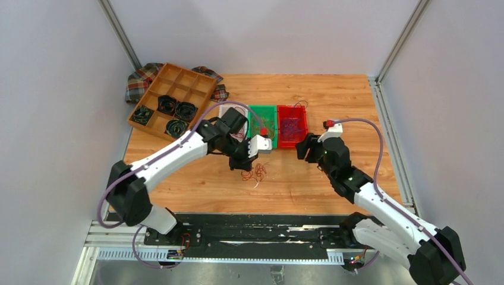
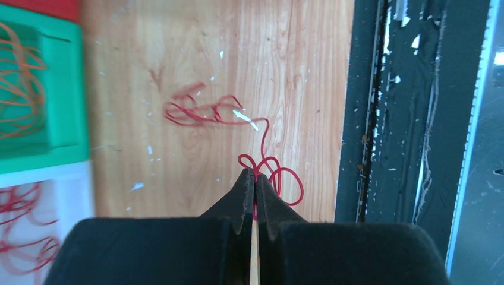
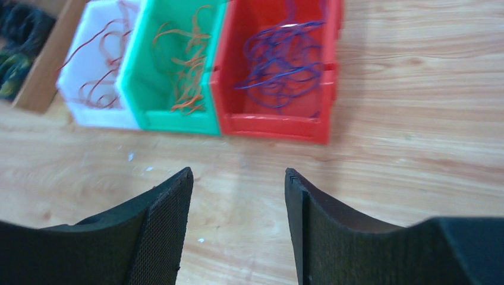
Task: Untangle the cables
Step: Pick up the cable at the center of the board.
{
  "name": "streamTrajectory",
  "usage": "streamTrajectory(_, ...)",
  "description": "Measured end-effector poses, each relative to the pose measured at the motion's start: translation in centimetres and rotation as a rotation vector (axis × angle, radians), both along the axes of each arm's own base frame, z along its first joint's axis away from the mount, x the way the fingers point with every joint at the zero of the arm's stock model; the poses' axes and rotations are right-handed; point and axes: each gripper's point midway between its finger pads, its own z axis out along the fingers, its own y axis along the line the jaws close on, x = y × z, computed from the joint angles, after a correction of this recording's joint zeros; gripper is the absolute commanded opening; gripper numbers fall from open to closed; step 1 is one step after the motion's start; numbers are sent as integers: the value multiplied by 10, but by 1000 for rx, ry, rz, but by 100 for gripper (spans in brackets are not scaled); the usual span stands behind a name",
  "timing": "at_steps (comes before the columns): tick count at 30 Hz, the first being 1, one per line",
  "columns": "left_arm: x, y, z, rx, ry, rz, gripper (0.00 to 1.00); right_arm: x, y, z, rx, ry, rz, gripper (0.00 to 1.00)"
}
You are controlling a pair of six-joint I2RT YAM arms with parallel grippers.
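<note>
Three bins stand in a row toward the back of the wooden table (image 1: 315, 190), the largest thing in view: a white bin (image 3: 98, 116) with red strands, a green bin (image 3: 178, 123) with orange ones and a red bin (image 3: 273, 127) with purple ones. Left of them sits a compartmented wooden tray (image 1: 184, 83) holding black coils.

The right gripper (image 3: 238, 181) hovers over bare wood in front of the bins, its jaws spread and holding nothing. The left gripper (image 2: 254, 177) is raised well above the table with its fingertips pressed together on several loops of the cables (image 2: 196, 114). These form a small red clump lying loose on the wood in front of the green bin.

The strands look hair-fine, limp and almost weightless, so they will probably trail and drag their neighbours along instead of keeping any shape. Crossing loops are likely to snag, and a hard pull may tighten them. A strand this thin could also slip from the pads unless it is pinched squarely. The best place to hold is a single outlying loop or a free end, not the dense middle.
</note>
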Motion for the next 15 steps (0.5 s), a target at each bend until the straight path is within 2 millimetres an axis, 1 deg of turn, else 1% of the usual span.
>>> streamTrajectory(3,-4,5,38,-45,-70,-21,1,-8,28,0,14,-39,133,62)
streamTrajectory(6,-8,11,66,-63,-117,-33,1,-23,59,2,28,-102,297,66)
streamTrajectory(8,-8,13,81,-67,-138,-37,1,-40,84,7,32,-160,439,68)
streamTrajectory(9,-8,14,87,-70,-149,-38,1,-48,94,11,40,-183,497,69)
streamTrajectory(10,-8,14,94,-72,-159,-39,1,-58,109,21,51,-229,576,70)
streamTrajectory(15,-8,16,125,-96,-194,-38,1,-97,159,64,100,-381,841,70)
